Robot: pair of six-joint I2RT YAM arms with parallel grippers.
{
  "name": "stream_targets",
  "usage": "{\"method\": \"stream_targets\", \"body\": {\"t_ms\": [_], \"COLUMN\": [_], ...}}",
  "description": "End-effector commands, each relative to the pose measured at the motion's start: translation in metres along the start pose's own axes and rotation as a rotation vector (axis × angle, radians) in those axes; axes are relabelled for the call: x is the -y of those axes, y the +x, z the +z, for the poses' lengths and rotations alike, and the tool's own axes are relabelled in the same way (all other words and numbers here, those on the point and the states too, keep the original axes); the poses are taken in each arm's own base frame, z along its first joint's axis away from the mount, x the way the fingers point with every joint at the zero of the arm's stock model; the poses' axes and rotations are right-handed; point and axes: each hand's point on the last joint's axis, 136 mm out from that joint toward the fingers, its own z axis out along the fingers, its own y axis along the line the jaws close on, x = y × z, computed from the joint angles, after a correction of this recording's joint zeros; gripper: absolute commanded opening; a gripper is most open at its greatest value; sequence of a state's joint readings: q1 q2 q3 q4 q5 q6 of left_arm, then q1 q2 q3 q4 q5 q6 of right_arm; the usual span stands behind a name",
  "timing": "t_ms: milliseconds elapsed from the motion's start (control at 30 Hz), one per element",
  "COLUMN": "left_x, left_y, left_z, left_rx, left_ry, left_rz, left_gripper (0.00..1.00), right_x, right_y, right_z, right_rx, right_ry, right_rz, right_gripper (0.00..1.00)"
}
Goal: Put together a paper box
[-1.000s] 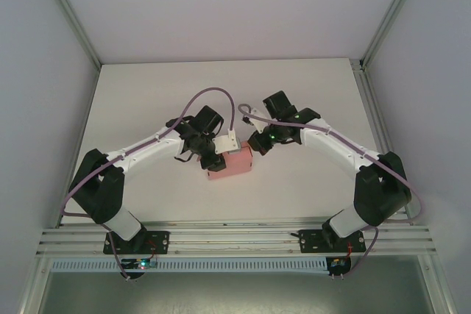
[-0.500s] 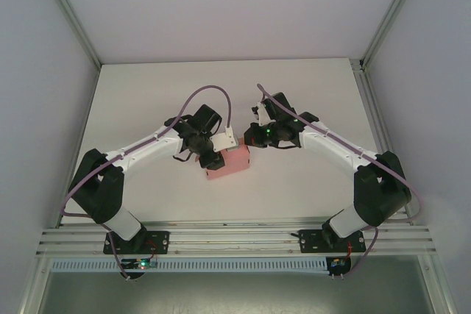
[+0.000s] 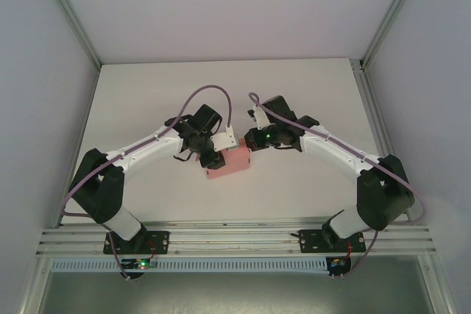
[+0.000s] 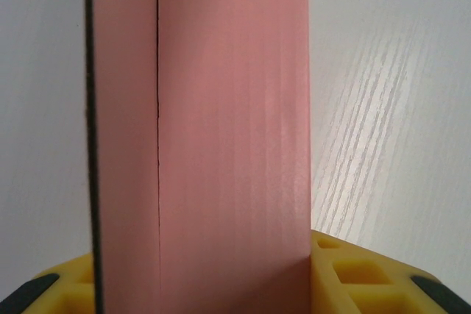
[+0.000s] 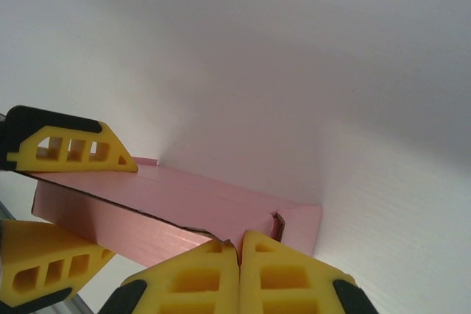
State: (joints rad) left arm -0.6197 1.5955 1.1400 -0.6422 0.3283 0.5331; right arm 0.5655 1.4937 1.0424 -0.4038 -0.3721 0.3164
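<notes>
Centrally, one paper box (image 3: 231, 164) — left claw (image 3: 215, 159) gripping it, right claw (image 5: 239, 270) closed

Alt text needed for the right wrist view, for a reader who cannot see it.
A small flat pink card box is clamped between the left gripper's yellow fingers, with a white table behind. The right gripper, fingers shut together, points at the box's near edge.

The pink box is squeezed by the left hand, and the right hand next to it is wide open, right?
No, the right hand is shut, fingertips pressed together, as the right wrist view shows. The left hand does squeeze the pink box.
</notes>
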Motion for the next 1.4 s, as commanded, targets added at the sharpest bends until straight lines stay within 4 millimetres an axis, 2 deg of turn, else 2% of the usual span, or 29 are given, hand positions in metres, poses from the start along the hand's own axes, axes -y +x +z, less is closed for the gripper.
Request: {"method": "stream_targets", "body": {"t_ms": [0, 233, 433, 600, 700, 833, 1200, 1367], "left_x": [-0.012, -0.014, -0.014, -0.012, -0.012, -0.011, -0.008, -0.007], "left_y": [-0.01, -0.01, -0.013, -0.016, -0.016, -0.015, -0.023, -0.025], "left_z": [0.007, 0.003, 0.003, 0.001, -0.001, -0.002, -0.008, -0.013], "left_rx": [0.017, 0.009, 0.022, 0.04, 0.043, 0.041, 0.075, 0.089], "left_ry": [-0.043, -0.056, -0.056, -0.05, -0.056, -0.056, -0.04, -0.047], "left_rz": [0.024, 0.026, 0.021, 0.015, 0.019, 0.019, 0.003, 0.0], "left_gripper": [0.35, 0.35, 0.36, 0.37, 0.37, 0.38, 0.41, 0.46], "right_x": [0.024, 0.018, 0.023, 0.016, 0.02, 0.023, 0.015, 0.015], "right_y": [0.054, 0.059, 0.07, 0.077, 0.078, 0.087, 0.085, 0.088], "right_z": [0.02, 0.011, 0.018, 0.027, 0.024, 0.017, 0.021, 0.019], "right_rx": [-0.155, -0.135, -0.141, -0.128, -0.1, -0.087, -0.024, 0.033], "right_ry": [0.088, 0.053, 0.064, 0.072, 0.137, 0.139, 0.13, 0.132], "right_rz": [-0.052, -0.113, -0.091, -0.128, -0.201, -0.235, -0.22, -0.225], "right_gripper": [0.0, 0.0, 0.0, 0.0, 0.0, 0.0, 0.0, 0.0]}}
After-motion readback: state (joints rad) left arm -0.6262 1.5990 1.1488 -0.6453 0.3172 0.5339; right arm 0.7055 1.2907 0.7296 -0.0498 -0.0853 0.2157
